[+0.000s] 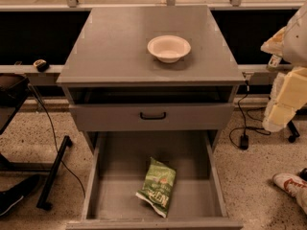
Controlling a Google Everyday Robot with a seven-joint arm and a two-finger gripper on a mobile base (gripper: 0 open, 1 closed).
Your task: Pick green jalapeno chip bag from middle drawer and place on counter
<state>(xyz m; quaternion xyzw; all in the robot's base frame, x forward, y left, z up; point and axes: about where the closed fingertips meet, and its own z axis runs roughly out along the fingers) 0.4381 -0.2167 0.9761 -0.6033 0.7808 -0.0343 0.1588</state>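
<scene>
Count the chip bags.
1: the green jalapeno chip bag, in the middle drawer near its front. The drawer above may hide more. The end effector is at the right edge.

— Dim, warm-tinted light from above; the bowl (169,48) casts a soft shadow on the counter (115,47).
— The middle drawer (194,195) lies shaded, and the gripper (280,110) at the right edge glares pale yellow.
</scene>
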